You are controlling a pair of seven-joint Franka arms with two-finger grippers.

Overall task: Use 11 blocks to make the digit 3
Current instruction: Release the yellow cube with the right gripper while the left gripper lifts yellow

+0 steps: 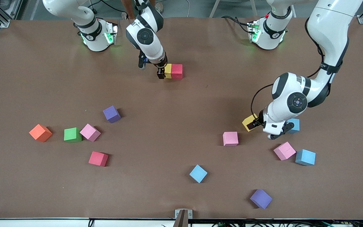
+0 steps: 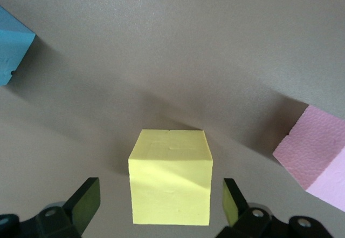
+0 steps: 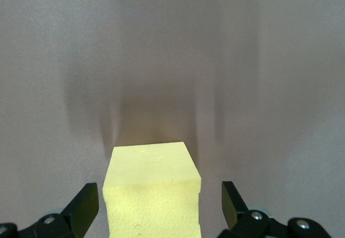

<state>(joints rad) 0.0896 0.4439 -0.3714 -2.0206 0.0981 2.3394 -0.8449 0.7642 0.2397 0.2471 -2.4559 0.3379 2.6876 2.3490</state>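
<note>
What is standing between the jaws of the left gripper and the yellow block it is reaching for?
Nothing visible. The left gripper is open, its jaws on either side of the yellow block with bare gaps. The pink block lies off to one side.

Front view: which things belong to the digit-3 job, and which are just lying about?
Job: placed yellow cube and placed red cube; right claw, open, astride that yellow one; second yellow cube, straddled by the open left claw; loose cubes in pink, blue, purple, green, red, orange.
Lying about: nothing that can be singled out.
</note>
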